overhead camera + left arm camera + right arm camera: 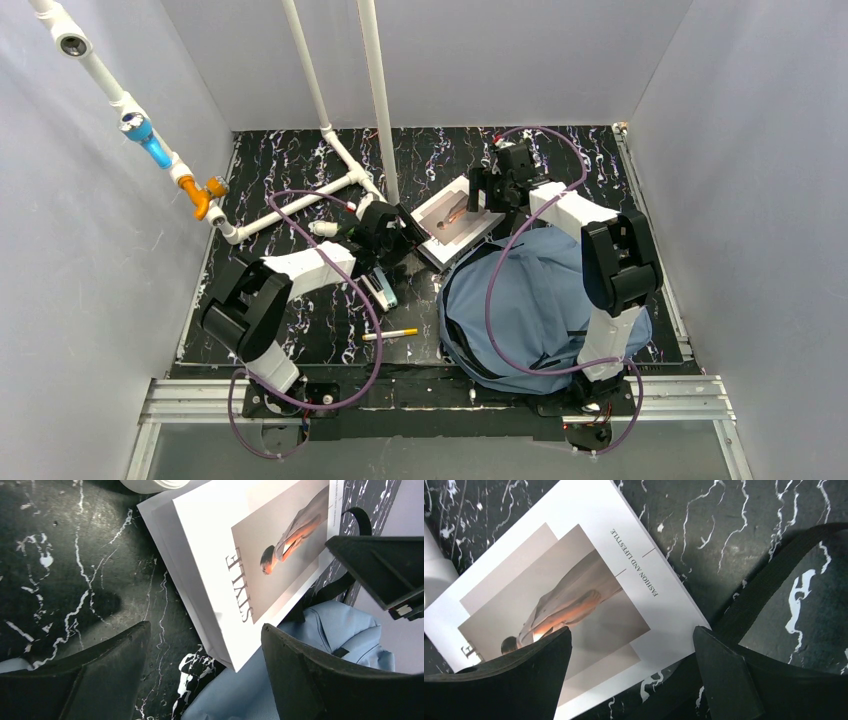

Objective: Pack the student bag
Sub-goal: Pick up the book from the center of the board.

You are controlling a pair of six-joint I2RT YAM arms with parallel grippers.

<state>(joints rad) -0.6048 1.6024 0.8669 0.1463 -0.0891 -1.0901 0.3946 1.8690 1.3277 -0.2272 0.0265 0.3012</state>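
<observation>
The slate-blue student bag (535,305) lies at the near right of the table, under my right arm. Its fabric shows in the left wrist view (345,630). A white "STYLE" magazine-like book (455,218) lies flat just beyond the bag, seen in the left wrist view (260,565) and the right wrist view (569,605). One corner of it overhangs the bag. My left gripper (408,226) is open and empty at the book's left edge. My right gripper (487,192) is open and empty over the book's far right corner. A black bag strap (769,585) lies beside the book.
A white pipe frame (330,150) stands at the back left, its foot near the book. A light-blue flat item (381,290) lies under my left arm. A yellow-and-white pen (390,334) lies near the front edge. Grey walls close in the black marbled table (300,330).
</observation>
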